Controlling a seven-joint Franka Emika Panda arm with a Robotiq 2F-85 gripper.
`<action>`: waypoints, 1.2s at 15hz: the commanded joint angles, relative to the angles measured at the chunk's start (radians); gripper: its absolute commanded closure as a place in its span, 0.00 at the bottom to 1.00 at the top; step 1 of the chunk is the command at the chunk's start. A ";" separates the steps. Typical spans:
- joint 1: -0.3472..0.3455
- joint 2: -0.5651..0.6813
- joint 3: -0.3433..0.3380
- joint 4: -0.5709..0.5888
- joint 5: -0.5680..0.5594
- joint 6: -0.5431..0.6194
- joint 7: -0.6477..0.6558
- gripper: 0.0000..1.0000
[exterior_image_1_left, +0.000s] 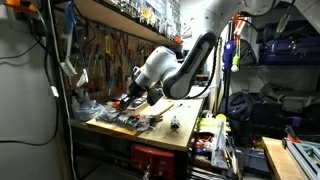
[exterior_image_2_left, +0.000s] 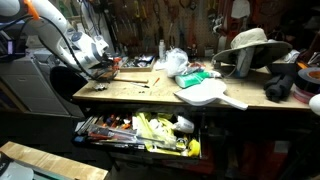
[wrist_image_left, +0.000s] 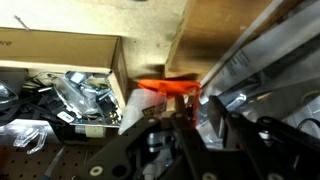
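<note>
My gripper is at the back corner of a cluttered wooden workbench, close to the wall; it also shows in an exterior view. In the wrist view the two black fingers are partly open at a thin orange-handled tool, which lies across the fingertips. A speck of the orange shows at the fingertips in an exterior view. Crumpled clear plastic wrap and small dark parts lie just beside the fingers.
A cardboard box stands behind the gripper. Hand tools hang on the wall. A tool-filled drawer is open under the bench. A white flat piece, a green object and a hat are on the bench.
</note>
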 joint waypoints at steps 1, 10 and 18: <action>-0.036 -0.037 0.038 -0.014 0.000 -0.014 -0.003 0.38; 0.011 -0.300 -0.045 -0.163 0.187 -0.273 0.082 0.00; -0.027 -0.483 -0.117 -0.204 0.156 -0.674 0.252 0.00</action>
